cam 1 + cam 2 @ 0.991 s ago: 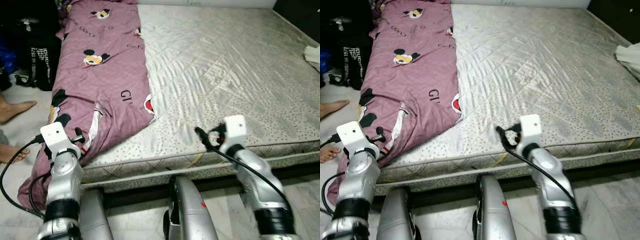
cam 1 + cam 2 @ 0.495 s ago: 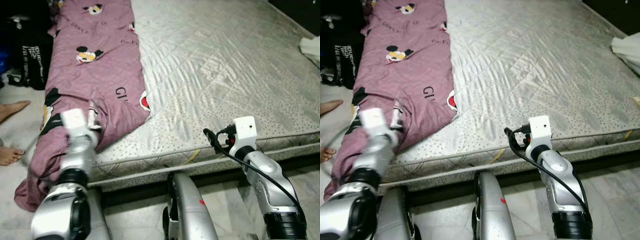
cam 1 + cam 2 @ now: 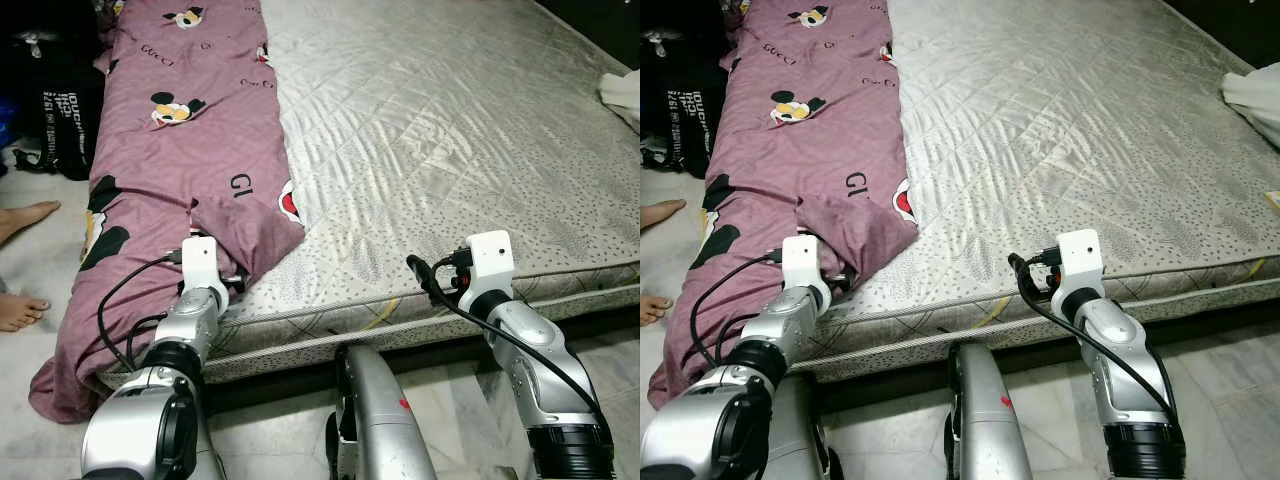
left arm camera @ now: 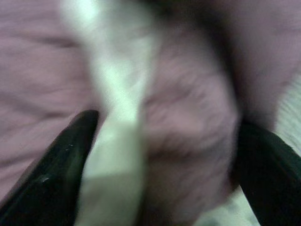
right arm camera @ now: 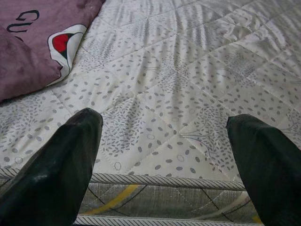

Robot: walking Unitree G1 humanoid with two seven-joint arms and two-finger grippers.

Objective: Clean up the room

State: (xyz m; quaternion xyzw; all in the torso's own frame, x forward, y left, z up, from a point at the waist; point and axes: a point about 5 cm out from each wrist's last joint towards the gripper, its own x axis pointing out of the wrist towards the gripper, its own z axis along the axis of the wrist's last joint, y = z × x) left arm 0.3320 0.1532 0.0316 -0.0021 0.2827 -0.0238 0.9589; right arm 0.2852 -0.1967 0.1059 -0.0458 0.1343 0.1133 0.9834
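A purple blanket (image 3: 190, 150) with cartoon mouse prints lies along the left side of the bare quilted mattress (image 3: 450, 130) and hangs over its left edge to the floor. My left gripper (image 4: 164, 174) is open and pushed into the blanket's folded corner near the mattress's front edge, with purple and white fabric bunched between its fingers (image 4: 61, 174). My left arm (image 3: 195, 300) reaches up to that fold. My right gripper (image 5: 164, 160) is open over the mattress's front edge, with nothing between its fingers and the blanket's corner (image 5: 33, 56) ahead of it.
A white cloth (image 3: 625, 95) lies at the mattress's far right edge. A black bag (image 3: 60, 110) stands on the floor left of the bed. A person's bare feet (image 3: 20, 215) rest on the tiled floor at the left.
My left arm has swung in from the hanging part of the blanket to the folded corner on the mattress edge. The right arm has hardly moved.
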